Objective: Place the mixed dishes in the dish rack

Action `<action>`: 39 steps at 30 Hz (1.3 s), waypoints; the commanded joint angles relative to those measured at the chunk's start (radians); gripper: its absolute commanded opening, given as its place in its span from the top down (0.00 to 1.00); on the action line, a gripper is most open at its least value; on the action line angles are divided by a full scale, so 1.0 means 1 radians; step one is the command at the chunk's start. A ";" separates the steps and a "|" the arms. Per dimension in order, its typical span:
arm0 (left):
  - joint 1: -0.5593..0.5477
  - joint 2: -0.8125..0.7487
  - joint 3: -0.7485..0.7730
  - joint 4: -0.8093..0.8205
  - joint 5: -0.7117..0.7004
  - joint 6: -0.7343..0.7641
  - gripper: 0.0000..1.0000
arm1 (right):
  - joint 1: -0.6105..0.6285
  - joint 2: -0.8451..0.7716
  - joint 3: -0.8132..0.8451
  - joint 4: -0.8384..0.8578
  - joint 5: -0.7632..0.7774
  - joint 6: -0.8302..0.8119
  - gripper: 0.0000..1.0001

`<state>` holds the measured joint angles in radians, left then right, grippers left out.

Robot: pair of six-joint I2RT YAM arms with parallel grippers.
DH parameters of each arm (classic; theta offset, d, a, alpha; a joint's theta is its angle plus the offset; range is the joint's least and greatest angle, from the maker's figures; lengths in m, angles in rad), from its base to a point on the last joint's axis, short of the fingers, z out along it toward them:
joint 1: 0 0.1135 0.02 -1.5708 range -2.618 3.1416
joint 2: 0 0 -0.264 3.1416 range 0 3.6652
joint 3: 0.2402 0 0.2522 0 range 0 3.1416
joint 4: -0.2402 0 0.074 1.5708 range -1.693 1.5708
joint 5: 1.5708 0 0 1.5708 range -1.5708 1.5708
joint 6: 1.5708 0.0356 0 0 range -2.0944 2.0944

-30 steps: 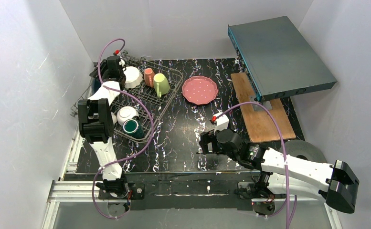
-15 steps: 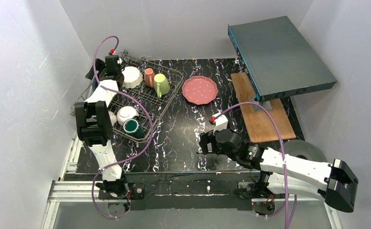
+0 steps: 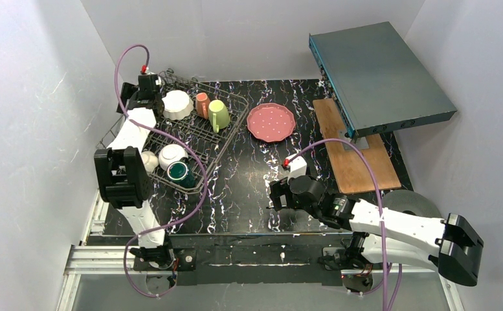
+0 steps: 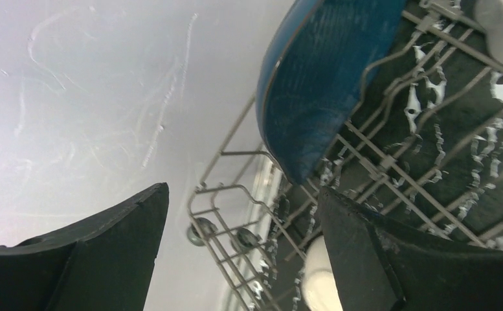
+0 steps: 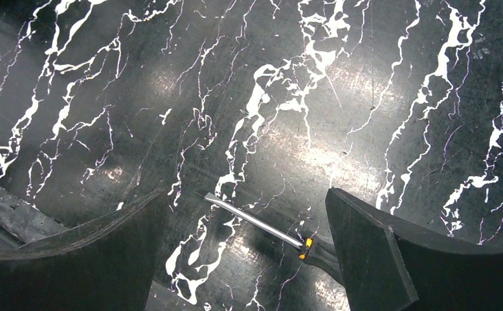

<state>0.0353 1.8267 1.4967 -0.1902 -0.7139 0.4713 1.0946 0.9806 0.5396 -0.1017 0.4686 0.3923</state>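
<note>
The dish rack (image 3: pixel 200 136) stands at the back left. It holds a white bowl (image 3: pixel 178 103), a small salmon cup (image 3: pixel 201 103), a yellow-green mug (image 3: pixel 218 115), a floral cream bowl (image 3: pixel 171 155) and a green-inside cup (image 3: pixel 179 172). The blue ribbed plate (image 4: pixel 320 84) stands on edge among the rack's wires (image 4: pixel 235 214), seen in the left wrist view. The pink dotted plate (image 3: pixel 270 122) lies flat on the table to the right of the rack. My left gripper (image 3: pixel 135 97) (image 4: pixel 243 194) is open and empty at the rack's back left corner, near the wall. My right gripper (image 3: pixel 274 194) (image 5: pixel 245 194) is open and empty over the table.
A black-and-yellow-handled screwdriver (image 5: pixel 261 223) lies on the black marbled table between my right fingers. A flat teal-grey metal box (image 3: pixel 378 71) leans at the back right over a wooden board (image 3: pixel 355 159). A grey disc (image 3: pixel 407 204) lies at the right edge. White walls close in left and back.
My left gripper has turned and shifted slightly, staying at the rack's back left corner. My right arm has shifted slightly left.
</note>
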 commanded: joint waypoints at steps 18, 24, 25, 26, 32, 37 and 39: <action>-0.015 -0.835 -0.551 0.129 0.986 -0.745 0.09 | -0.180 0.105 0.182 -0.183 -0.090 0.014 0.02; -0.106 -0.927 -0.643 0.184 1.001 -0.703 0.09 | -0.181 0.199 0.313 -0.301 0.017 0.164 0.02; -0.121 -0.950 -0.661 0.215 0.994 -0.693 0.09 | -0.180 0.216 0.337 -0.325 0.052 0.200 0.02; -0.132 -0.977 -0.683 0.232 0.991 -0.686 0.08 | -0.180 0.239 0.366 -0.353 0.092 0.237 0.02; -0.227 -1.173 -0.884 0.366 0.922 -0.608 0.08 | -0.180 0.419 0.600 -0.519 0.323 0.449 0.02; -0.328 -1.279 -0.921 0.312 0.849 -0.507 0.08 | -0.223 0.650 0.846 -0.572 0.353 0.477 0.02; -0.344 -1.297 -0.928 0.314 0.812 -0.504 0.08 | -0.255 0.725 0.944 -0.623 0.340 0.519 0.02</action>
<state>-0.2729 0.5686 0.5816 0.1017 0.1905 -0.1062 0.8925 1.5848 1.3216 -0.6262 0.7368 0.8093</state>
